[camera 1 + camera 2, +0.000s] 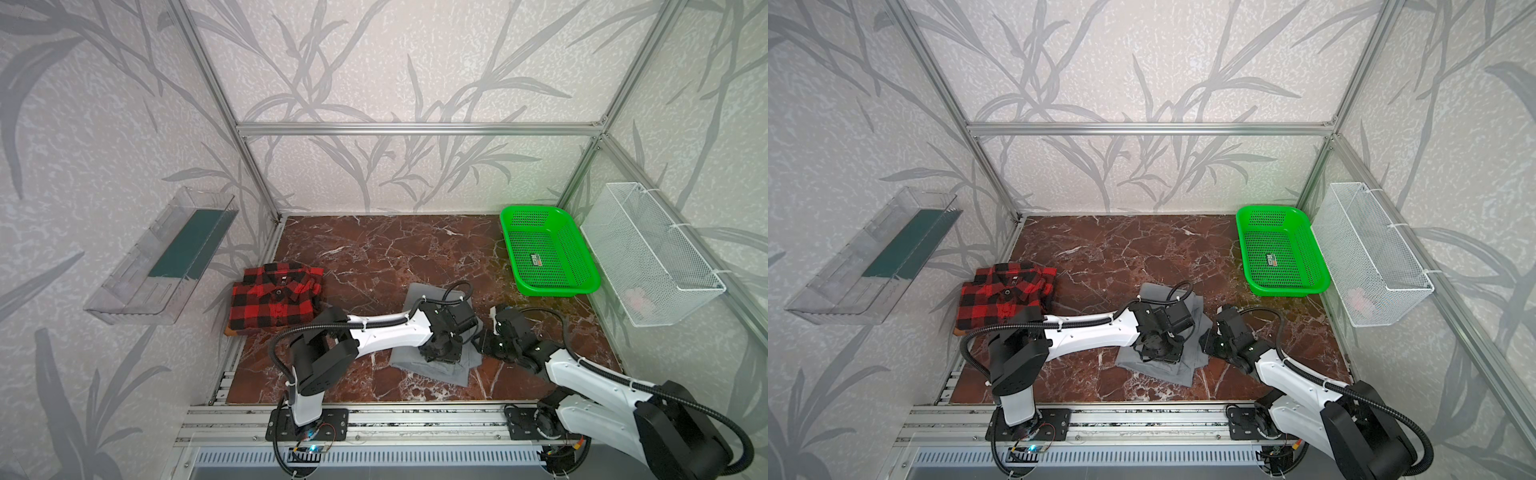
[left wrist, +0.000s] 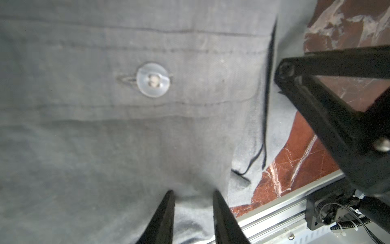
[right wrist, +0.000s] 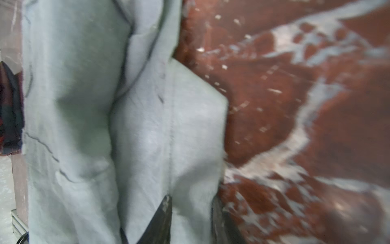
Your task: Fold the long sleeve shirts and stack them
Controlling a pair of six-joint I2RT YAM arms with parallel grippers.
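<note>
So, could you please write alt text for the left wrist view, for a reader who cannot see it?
The left gripper has its two dark fingers spread, pressing down into the grey shirt that fills most of the view. A clear button sits on the shirt's stitched placket, and red marble tabletop shows past the cloth's edge.

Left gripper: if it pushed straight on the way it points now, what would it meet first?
Most likely the folded light grey button-up shirt: the left gripper has its fingertips pointing down into that cloth, seemingly touching already, with the brown marble tabletop underneath.
</note>
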